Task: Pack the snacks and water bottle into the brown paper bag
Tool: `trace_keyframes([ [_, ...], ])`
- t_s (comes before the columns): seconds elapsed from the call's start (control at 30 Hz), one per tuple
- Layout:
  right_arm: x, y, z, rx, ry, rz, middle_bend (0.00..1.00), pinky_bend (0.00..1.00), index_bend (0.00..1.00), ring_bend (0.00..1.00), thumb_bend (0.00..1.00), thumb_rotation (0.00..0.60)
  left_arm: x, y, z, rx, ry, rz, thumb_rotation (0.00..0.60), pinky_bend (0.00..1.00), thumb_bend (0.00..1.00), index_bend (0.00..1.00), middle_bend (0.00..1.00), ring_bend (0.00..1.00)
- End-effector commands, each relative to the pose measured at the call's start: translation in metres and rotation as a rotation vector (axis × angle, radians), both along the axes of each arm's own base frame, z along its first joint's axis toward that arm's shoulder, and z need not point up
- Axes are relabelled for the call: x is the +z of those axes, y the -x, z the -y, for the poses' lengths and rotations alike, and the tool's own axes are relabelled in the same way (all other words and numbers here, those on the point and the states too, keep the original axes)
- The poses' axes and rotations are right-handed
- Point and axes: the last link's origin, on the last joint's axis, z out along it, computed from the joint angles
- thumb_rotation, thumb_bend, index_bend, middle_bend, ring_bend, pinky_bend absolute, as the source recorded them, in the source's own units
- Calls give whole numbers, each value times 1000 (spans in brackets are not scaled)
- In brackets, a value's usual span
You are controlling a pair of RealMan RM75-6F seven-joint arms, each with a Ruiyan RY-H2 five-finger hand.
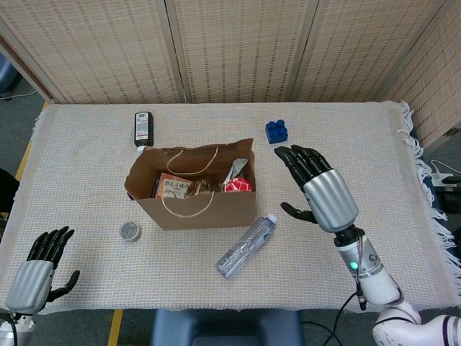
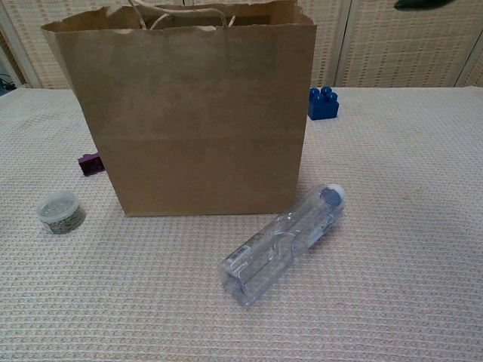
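The brown paper bag stands upright near the table's middle, its mouth open. Inside it lie snack packets, one silver and one red. A clear water bottle lies on its side just in front of the bag's right corner, cap pointing away from me. My right hand hovers to the right of the bag, fingers spread, holding nothing. My left hand hovers over the table's near left corner, fingers apart and empty. Only a dark fingertip shows in the chest view.
A blue toy block sits behind the bag to the right. A black bottle lies at the back left. A small round lidded tub and a purple piece sit left of the bag.
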Motion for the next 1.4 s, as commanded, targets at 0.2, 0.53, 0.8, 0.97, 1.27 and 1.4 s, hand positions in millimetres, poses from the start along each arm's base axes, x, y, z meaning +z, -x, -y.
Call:
trace_keyframes([
  [0.2, 2, 89, -32, -13, -235, -298, 108, 200, 11, 104, 24, 600, -10, -2, 2, -6, 23, -27, 600, 27, 364, 0, 0, 0],
  [0.53, -60, 72, -30, 145, -344, -602, 104, 192, 0, 105, 0, 600, -10, 1, 0, 4, 19, -28, 600, 28, 365, 0, 0, 0],
  [0.8, -110, 40, -39, 277, -385, -671, 93, 190, 0, 100, 0, 600, -6, 3, -1, 8, 13, -12, 600, 28, 365, 0, 0, 0],
  [0.97, -133, 24, -40, 306, -397, -686, 72, 165, 0, 80, 0, 600, -3, 2, -2, 5, 4, 0, 600, 28, 365, 0, 0, 0],
  [1.27, -168, 26, -19, 222, -408, -751, 61, 164, 0, 80, 0, 600, 1, 1, -1, 2, -3, 14, 600, 28, 364, 0, 0, 0],
  [1.4, -180, 29, -13, 187, -415, -760, 61, 164, 0, 80, 0, 600, 2, 2, -2, 4, -4, 18, 600, 28, 365, 0, 0, 0],
])
